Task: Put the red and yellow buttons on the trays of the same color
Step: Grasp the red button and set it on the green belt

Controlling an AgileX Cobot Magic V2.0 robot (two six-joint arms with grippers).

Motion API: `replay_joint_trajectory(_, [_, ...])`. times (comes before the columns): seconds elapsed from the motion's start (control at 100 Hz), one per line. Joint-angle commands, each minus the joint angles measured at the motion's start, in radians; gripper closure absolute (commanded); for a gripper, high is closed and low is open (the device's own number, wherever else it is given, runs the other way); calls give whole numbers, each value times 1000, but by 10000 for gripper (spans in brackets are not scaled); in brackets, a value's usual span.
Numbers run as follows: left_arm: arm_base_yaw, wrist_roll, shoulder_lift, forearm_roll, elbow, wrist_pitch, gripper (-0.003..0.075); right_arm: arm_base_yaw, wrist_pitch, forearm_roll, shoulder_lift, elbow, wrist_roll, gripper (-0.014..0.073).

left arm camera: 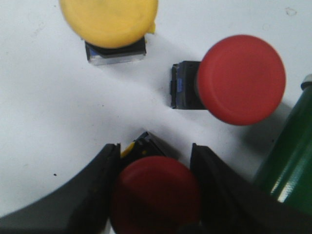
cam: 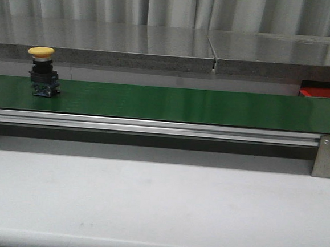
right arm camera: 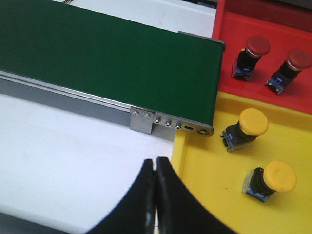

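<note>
In the left wrist view my left gripper [left arm camera: 156,165] has its fingers closed against a red button [left arm camera: 156,195] on the white table. A second red button [left arm camera: 239,78] and a yellow button [left arm camera: 109,22] lie just beyond it. In the front view another yellow button [cam: 41,71] stands on the green belt [cam: 178,104] at its left end. In the right wrist view my right gripper [right arm camera: 156,163] is shut and empty beside the yellow tray [right arm camera: 204,185]. That tray holds two yellow buttons [right arm camera: 246,127]. The red tray [right arm camera: 229,58] holds two red buttons [right arm camera: 251,56].
The belt's metal rail [cam: 153,127] and end bracket [cam: 328,154] stand between the white table [cam: 147,202] and the belt. The belt's end shows beside the left gripper [left arm camera: 287,161]. A corner of the red tray shows at the far right [cam: 325,90].
</note>
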State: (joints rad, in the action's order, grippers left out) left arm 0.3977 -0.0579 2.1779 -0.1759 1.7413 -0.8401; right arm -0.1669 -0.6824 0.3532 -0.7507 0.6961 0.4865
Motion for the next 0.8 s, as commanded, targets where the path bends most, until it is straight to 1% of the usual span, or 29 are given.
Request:
replay_joint_trajectory(0.0, [2, -9, -91, -8, 28, 22, 741, -2, 56, 11, 6, 26, 7, 712])
replay_joint_trajectory(0.12, [2, -9, -130, 12, 38, 8, 741, -2, 56, 11, 6, 26, 7, 712])
replay_joint_trajectory(0.25, [2, -9, -185, 53, 63, -35, 741, -2, 56, 11, 6, 26, 7, 712])
replay_joint_trajectory(0.47, [-4, 34, -288, 31, 76, -120, 741, -2, 56, 11, 6, 26, 7, 712])
replay_joint_trajectory(0.53, [-17, 76, -305, 8, 76, -150, 741, -2, 56, 11, 6, 26, 7, 712])
replay_joint_trajectory(0.62, [-38, 92, -310, -25, 76, -164, 741, -2, 56, 11, 6, 26, 7, 712])
replay_joint_trajectory(0.79, [-98, 100, -306, -30, 71, -168, 741, -2, 56, 11, 6, 26, 7, 712])
